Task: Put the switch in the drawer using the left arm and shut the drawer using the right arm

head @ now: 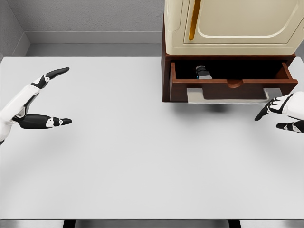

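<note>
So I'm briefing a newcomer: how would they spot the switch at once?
Find the cream cabinet at the table's far right. Below it a brown drawer stands pulled open. The switch is the small grey-and-black thing lying inside, left of middle, the only item in it.

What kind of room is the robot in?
Probably a pretend, computer-made workroom, not a real one. There's a big plain white table, bare grey walls, and a cream cabinet above an open brown drawer holding a small gadget.

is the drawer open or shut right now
Open. The drawer juts out from the cabinet, its dark inside exposed with the switch lying in it.
</note>
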You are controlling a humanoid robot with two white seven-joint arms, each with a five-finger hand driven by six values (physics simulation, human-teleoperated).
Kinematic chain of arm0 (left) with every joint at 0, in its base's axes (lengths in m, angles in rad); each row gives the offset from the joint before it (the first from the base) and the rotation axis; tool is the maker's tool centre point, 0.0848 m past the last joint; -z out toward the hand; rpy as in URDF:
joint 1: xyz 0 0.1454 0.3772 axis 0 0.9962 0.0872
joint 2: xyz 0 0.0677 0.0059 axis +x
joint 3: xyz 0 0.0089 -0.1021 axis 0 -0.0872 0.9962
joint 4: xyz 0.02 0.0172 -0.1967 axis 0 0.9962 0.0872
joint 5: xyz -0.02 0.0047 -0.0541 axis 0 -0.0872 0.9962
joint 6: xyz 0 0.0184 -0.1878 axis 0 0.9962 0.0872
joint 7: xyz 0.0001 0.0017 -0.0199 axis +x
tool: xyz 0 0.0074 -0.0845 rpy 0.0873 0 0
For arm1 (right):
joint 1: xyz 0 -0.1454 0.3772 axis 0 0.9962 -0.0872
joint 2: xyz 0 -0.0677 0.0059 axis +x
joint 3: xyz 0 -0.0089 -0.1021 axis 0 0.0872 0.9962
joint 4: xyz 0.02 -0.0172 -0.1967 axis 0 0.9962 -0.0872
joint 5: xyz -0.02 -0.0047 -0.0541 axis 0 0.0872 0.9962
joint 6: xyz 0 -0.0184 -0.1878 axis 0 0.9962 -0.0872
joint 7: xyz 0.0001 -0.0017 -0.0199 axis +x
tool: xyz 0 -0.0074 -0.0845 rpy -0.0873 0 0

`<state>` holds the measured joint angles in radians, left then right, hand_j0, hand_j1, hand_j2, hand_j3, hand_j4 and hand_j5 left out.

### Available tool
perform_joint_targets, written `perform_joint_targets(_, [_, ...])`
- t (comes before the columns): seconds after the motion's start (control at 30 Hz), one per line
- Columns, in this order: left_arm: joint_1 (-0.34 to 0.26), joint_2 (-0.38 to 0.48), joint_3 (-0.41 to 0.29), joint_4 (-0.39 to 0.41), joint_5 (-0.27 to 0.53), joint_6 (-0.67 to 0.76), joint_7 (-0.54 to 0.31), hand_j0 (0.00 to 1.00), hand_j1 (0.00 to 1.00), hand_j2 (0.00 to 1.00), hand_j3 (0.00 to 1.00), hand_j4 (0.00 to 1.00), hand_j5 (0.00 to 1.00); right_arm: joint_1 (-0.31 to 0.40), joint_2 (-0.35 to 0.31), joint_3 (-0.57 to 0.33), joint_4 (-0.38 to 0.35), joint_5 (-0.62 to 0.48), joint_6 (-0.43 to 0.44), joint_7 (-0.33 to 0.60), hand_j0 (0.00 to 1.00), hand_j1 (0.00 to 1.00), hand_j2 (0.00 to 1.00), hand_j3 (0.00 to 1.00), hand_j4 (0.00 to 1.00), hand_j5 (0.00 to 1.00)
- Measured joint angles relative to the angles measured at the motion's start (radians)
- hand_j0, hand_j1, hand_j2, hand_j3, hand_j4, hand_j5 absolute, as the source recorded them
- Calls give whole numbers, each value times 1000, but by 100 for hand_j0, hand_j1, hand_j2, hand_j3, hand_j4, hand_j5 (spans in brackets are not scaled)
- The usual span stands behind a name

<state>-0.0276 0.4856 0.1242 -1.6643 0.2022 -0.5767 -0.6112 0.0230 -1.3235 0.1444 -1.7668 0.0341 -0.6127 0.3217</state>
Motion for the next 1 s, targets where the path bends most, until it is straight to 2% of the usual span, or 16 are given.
perform_joint_targets(0.3, [2, 0, 0, -1, 0, -1, 0, 100, 100, 100, 100, 100, 100, 5, 8, 2, 0, 2, 0, -1, 68, 68, 68, 68, 68, 68])
perform_joint_targets(0.5, [0, 0, 0, -1, 0, 0, 0, 100, 100, 100, 100, 100, 100, 52, 6, 3, 0, 11, 0, -1, 68, 68, 68, 68, 68, 68])
perform_joint_targets(0.73, [0, 0, 0, -1, 0, -1, 0, 100, 100, 100, 100, 100, 100, 51, 12, 3, -1, 14, 0, -1, 68, 68, 68, 68, 68, 68])
perform_joint_targets(1.0, [2, 0, 0, -1, 0, -1, 0, 100, 100, 100, 100, 100, 100, 38, 55, 4, -2, 15, 0, -1, 68, 68, 68, 68, 68, 68])
